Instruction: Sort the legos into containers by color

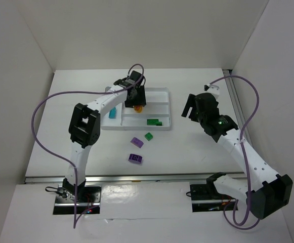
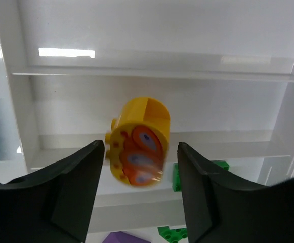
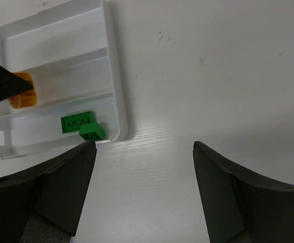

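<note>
The white tray (image 1: 168, 109) lies at the table's middle back. My left gripper (image 1: 135, 98) hovers over its middle long section, jaws open. The rounded orange-yellow piece (image 2: 139, 142) shows blurred between the open fingers (image 2: 76, 177), clear of both, over that section; it also shows in the top view (image 1: 139, 108) and right wrist view (image 3: 24, 93). Two green bricks (image 1: 155, 122) lie in the nearest long section. A cyan brick (image 1: 112, 113) lies in the narrow left section. One green brick (image 1: 149, 136) and two purple bricks (image 1: 137, 142), (image 1: 135, 158) lie on the table. My right gripper (image 1: 190, 109) is open and empty, right of the tray.
The right wrist view shows bare white table under my right gripper (image 3: 144, 167) and the tray's right rim (image 3: 117, 91) to its upper left. White walls enclose the table on three sides. Purple cables loop above both arms.
</note>
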### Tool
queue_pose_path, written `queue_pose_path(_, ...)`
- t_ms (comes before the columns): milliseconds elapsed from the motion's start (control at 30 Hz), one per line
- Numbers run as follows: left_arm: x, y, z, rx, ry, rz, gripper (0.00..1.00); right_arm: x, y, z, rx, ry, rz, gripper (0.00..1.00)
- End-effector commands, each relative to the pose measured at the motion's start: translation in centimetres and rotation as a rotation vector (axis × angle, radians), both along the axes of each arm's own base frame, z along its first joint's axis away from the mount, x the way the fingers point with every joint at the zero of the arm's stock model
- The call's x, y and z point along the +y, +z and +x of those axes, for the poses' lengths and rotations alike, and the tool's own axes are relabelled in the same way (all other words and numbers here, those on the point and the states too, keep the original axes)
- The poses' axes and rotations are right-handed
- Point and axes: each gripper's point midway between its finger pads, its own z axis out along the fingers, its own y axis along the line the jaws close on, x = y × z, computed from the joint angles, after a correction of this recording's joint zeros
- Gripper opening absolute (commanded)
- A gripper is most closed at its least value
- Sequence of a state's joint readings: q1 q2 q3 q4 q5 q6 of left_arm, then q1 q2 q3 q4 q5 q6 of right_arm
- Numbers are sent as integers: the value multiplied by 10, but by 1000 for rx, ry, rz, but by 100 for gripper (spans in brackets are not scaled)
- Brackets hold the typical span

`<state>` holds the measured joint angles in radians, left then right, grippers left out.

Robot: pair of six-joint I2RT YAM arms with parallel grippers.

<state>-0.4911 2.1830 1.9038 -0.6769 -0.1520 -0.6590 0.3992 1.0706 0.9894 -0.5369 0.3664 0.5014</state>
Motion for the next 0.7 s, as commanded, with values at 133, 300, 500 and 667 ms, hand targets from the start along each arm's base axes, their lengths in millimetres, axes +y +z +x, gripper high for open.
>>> queue_pose_path(133, 2, 9, -2, -31, 28, 9, 88, 0, -5, 2, 9, 2, -1, 85)
queue_pose_path(300, 7, 56, -7, -113, 25, -21, 88, 22, -15, 3, 38, 105, 13, 85)
queue_pose_path(500, 49, 162, -43, -301, 83, -51, 88, 119, -56, -20, 131, 391, -17, 88)
queue_pose_path(667, 102, 207, -70, -383, 163, -57, 88, 194, -81, -55, 151, 621, -47, 88)
